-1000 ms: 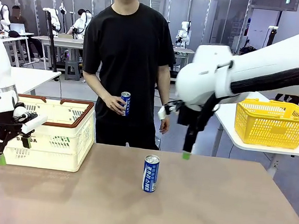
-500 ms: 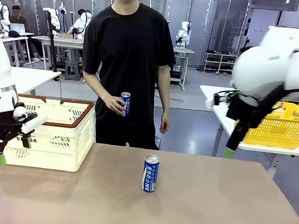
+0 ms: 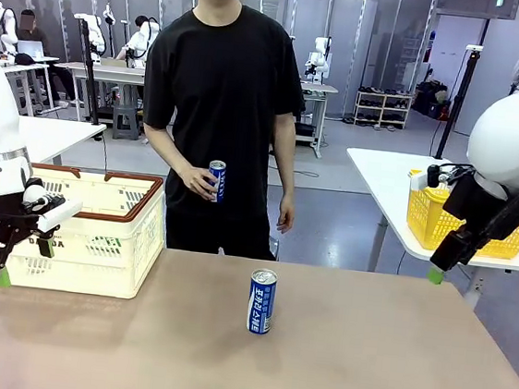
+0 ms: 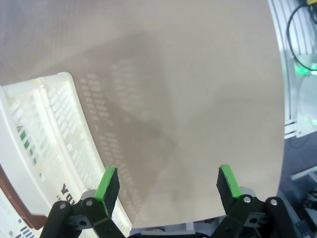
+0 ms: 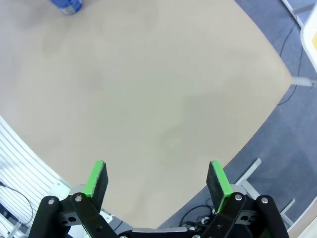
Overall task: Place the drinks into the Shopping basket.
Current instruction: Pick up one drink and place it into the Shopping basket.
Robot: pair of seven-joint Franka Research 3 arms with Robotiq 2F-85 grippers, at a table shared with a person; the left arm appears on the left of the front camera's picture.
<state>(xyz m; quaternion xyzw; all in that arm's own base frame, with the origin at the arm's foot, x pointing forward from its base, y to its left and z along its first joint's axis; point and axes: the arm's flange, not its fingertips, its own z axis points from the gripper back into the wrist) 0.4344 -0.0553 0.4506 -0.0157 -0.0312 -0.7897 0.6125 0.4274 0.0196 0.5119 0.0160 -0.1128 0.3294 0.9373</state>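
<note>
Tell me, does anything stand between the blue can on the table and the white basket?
No, nothing visible does. The can stands alone in the middle of the table, and only bare surface lies between it and the basket at the left.

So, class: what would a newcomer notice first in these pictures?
A blue can stands alone on the table; behind it a person holds a second can. A cream basket sits at its left end. The left claw and right claw are open, one at either side.
</note>
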